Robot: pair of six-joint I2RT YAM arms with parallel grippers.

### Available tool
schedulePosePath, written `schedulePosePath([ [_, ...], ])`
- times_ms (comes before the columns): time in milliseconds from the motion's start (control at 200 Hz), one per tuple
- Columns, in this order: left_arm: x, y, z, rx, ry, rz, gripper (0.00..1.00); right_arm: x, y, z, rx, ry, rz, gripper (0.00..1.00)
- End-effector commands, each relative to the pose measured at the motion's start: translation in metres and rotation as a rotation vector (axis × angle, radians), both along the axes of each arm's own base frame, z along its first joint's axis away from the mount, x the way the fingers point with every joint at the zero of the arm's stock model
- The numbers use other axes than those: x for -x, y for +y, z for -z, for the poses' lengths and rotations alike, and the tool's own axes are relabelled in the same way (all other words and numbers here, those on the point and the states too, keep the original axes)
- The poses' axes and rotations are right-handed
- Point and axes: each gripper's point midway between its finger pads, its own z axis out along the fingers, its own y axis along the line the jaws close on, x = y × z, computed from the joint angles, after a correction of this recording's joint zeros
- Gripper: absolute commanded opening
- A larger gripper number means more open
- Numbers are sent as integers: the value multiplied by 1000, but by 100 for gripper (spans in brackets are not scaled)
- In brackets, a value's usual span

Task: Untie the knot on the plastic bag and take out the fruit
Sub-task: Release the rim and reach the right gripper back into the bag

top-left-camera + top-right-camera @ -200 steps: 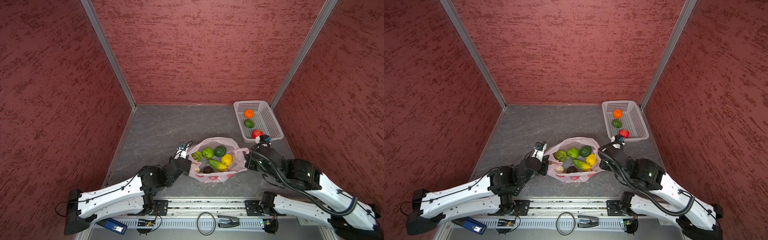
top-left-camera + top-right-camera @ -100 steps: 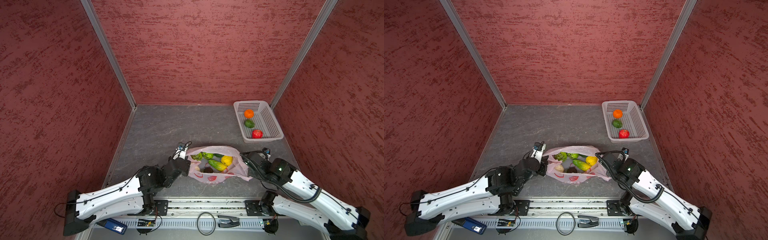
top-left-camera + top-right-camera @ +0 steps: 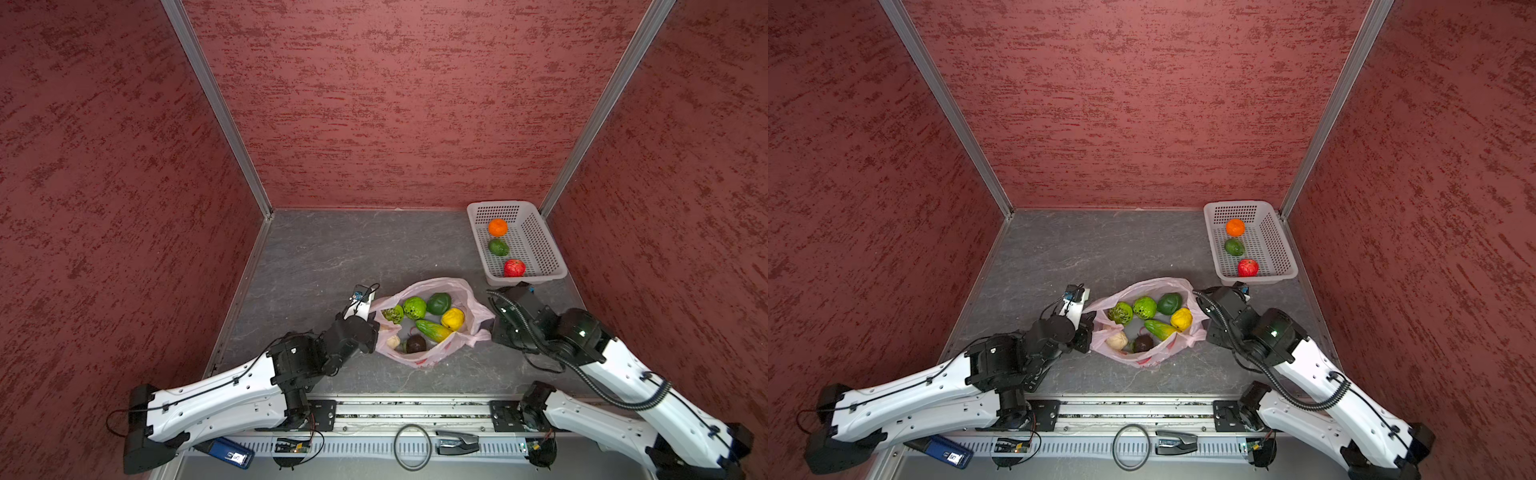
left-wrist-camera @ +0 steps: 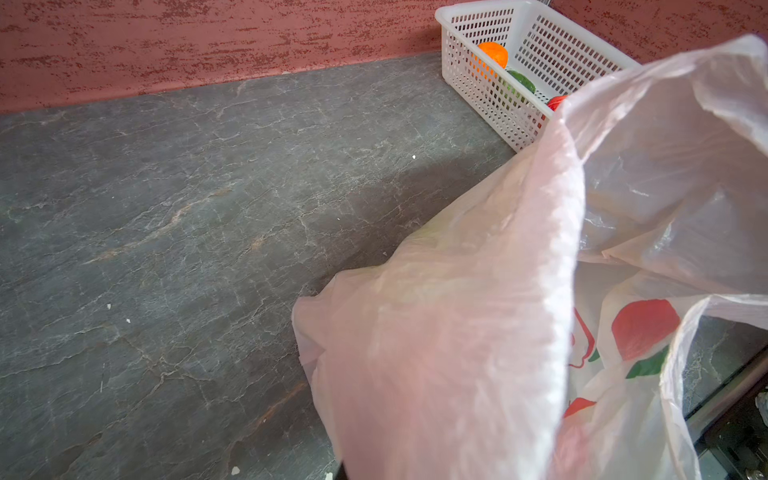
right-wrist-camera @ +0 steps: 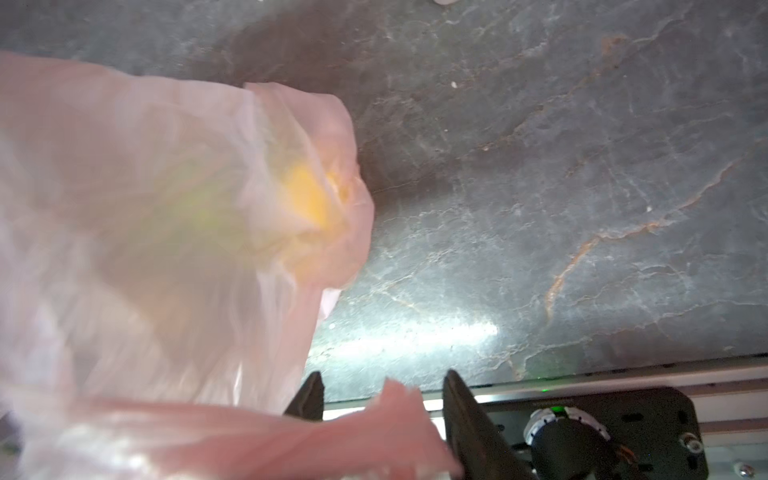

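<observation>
In both top views the plastic bag (image 3: pixel 432 284) lies open, no knot visible, fruit (image 3: pixel 414 307) inside. The left gripper (image 3: pixel 371 322) at the bag's left edge is pressed together on its rim, likely keeping the mouth wide. The left wrist view shows the bag (image 4: pixel 457 332) close up, a basket (image 4: pixel 490 91) beyond it. In the right wrist view the right gripper (image 5: pixel 382 380) stands spread, a bag strip loose between its jaws.

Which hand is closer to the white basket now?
Right. The right hand is at the side of the bag toward the basket; the left hand is at the bag's opposite side, farther away.
</observation>
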Motion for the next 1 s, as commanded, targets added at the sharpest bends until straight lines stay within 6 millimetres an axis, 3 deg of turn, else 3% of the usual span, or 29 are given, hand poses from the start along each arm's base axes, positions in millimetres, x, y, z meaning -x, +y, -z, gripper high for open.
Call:
schedulePosePath([
  [0,-1,-4,-5,7,-16,16,0,15,-5,-32,-44,-7,-34,55],
  [120,-1,-4,-5,10,-17,21,0,13,-2,-72,-95,-77,-57,63],
  [346,0,-4,-9,20,-18,22,0,-5,29,-125,-179,-148,-145,68],
  [531,0,-5,-12,26,-18,21,0,-24,79,-145,-194,-183,-272,71],
  [636,0,-5,-12,27,-16,21,0,-31,119,-136,-177,-172,-360,74],
  [786,0,-6,-13,32,-10,20,0,-37,166,-100,-153,-153,-445,78],
  [917,0,-4,-12,33,-5,11,0,-35,186,-55,-103,-139,-474,80],
  [997,0,-3,-13,37,-5,5,0,-34,186,-29,-67,-141,-474,82],
])
